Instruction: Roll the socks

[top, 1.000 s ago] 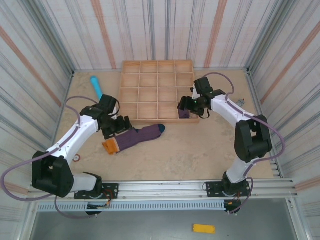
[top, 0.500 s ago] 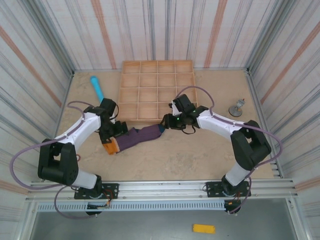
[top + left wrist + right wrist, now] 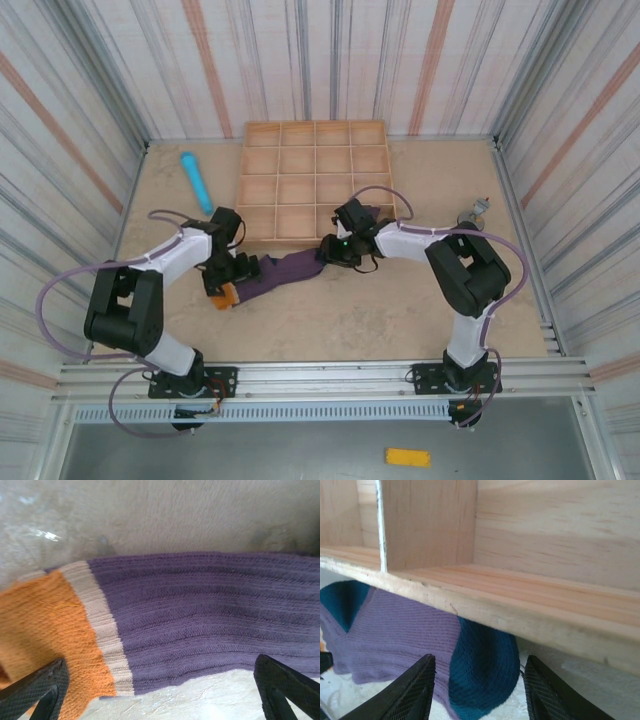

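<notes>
Your purple knit sock [image 3: 288,271] with the orange cuff and teal toe lies flat on the sandy counter [image 3: 380,310], stretched out just in front of the wooden tray [image 3: 290,239]. Its toe sits right by the tray's near wall, so that side is tight. The left end effector [image 3: 228,278] hangs over the cuff, fingers wide apart. The right end effector [image 3: 330,250] is at the toe, fingers apart too. On the near side the counter is bare and open. You have two socks here, one tray with sixteen boxes, and one light blue tube [image 3: 195,175] off to the left.
</notes>
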`<state>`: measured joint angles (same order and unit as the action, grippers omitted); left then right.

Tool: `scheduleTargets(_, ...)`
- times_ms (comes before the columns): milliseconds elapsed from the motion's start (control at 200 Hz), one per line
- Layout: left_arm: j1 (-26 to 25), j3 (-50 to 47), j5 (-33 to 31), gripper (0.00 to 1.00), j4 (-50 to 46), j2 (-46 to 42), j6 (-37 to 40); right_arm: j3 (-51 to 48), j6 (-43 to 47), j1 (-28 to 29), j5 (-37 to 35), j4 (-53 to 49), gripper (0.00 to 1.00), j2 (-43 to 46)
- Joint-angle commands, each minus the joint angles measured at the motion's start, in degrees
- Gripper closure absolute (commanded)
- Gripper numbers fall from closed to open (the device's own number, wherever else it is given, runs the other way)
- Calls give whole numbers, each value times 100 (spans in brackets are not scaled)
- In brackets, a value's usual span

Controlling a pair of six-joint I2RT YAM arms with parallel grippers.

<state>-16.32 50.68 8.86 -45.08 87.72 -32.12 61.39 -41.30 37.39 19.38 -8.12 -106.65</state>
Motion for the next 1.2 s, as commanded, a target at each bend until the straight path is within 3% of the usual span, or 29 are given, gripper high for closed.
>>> scheduleTargets(0,-75,-191,-42,2,210,78,-26,93,-262,106,49,102,53,-174)
scheduleTargets(130,-102,-389,106,2,337,105,-109,103,-278,154,44,100,61,-229)
scheduleTargets(411,-550,-824,362,3,535,-58,-457,-59,-183,104,-43,77,100,-103)
scheduleTargets(576,-1049,-940,621,3,604,-300,-924,-433,76,-95,19,-219,100,329)
scheduleTargets(857,-2324,-896,849,3,1130,-330,-2110,-1696,426,-872,-33,-891,100,1930)
scheduleTargets(1197,-3436,403,985,3,1757,860,-2872,-1938,1194,-2240,46,-1479,100,2560)
